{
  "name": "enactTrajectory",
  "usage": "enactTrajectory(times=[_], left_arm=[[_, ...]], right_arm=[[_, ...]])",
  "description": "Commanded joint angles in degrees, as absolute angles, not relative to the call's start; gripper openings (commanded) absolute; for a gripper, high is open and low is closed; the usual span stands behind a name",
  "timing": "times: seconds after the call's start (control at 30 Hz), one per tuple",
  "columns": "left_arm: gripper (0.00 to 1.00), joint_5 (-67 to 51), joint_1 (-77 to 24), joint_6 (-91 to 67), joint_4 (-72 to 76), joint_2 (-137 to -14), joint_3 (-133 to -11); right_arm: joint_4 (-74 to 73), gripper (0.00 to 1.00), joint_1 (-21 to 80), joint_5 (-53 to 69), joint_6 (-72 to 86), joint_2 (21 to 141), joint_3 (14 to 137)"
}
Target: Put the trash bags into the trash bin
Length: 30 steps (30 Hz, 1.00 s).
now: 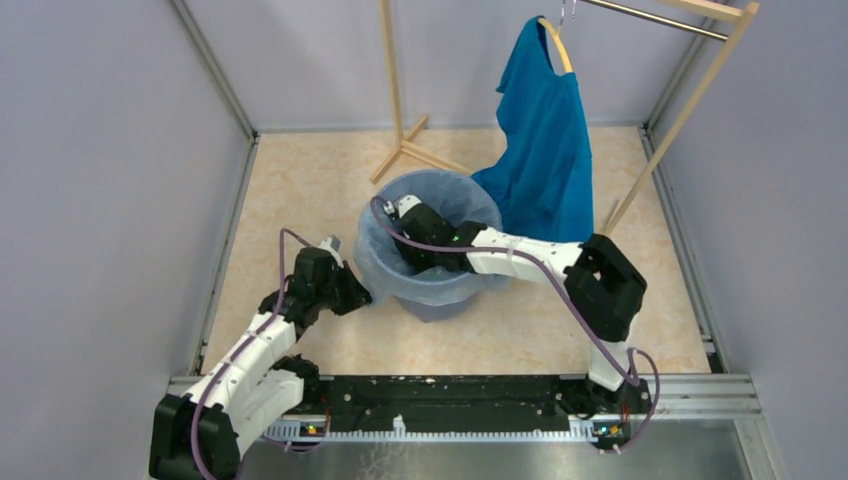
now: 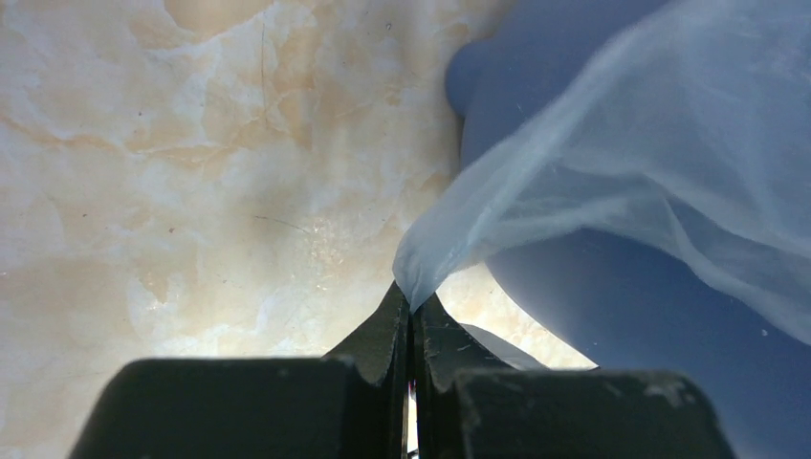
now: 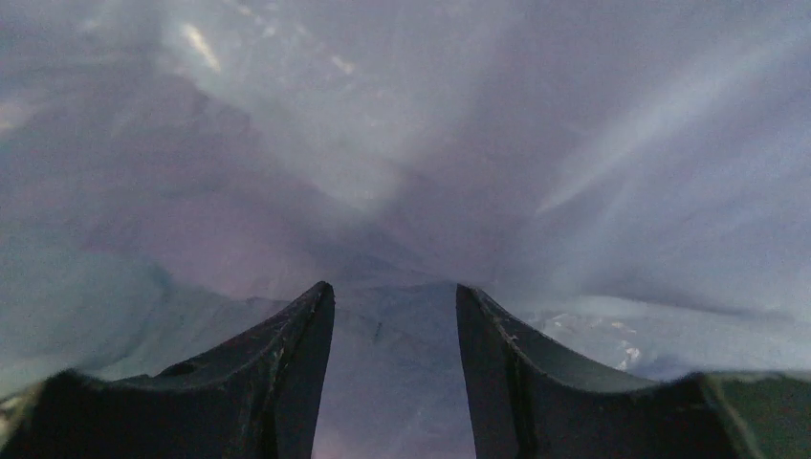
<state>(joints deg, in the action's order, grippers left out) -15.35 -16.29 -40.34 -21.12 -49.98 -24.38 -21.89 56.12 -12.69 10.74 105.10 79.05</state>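
Our trash bag (image 2: 612,182) drapes into the trash bin (image 2: 622,325), one corner stretched back to our left gripper (image 2: 411,314) — pinched tight on it, outside the rim. The right gripper (image 3: 394,296) sits inside — jaws spread, film dead ahead.

Beige marbled table (image 1: 300,190) w/ trash bin (image 1: 445,308) & wooden rack (image 1: 393,80) on it.

The left arm (image 1: 250,345) stretches low and forward, its left gripper (image 2: 411,304) pinched tight on the trash bag (image 2: 612,163) edge; the right arm (image 1: 520,255) bends across leftward, wrist dipped, right gripper (image 3: 394,296) with jaws parted
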Motion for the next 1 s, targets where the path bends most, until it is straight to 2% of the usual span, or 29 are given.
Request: enactTrajectory(times=[0.0,0.1,0.3,0.4,0.8,0.97], left_arm=[[0.05,-15.10,-16.52,-39.90,-20.67,-49.53,-26.37],[0.05,-15.00,-16.52,-39.82,-21.05,-49.19,-26.62],[0.05,-14.47,-16.52,-39.57,-21.29,-48.91,-26.72],[0.05,-14.78,-16.52,-39.69,-21.10,-49.17,-26.72],[0.07,-14.94,-16.48,-39.36,-21.51,-48.60,-27.23],[0.07,-14.93,-16.51,-39.11,-21.66,-48.72,-27.33]], right_arm=[[-17.87,0.51,56.11,-10.63,12.99,108.04,79.90],[-21.22,0.52,56.18,-10.71,12.96,106.18,82.68],[-24.54,0.65,55.78,-12.67,11.66,96.34,82.71],[-25.26,0.68,55.23,-12.38,11.25,95.18,82.79],[-18.57,0.68,53.53,-10.35,12.66,108.61,82.57],[-16.40,0.68,53.52,-9.16,14.03,110.17,81.17]])
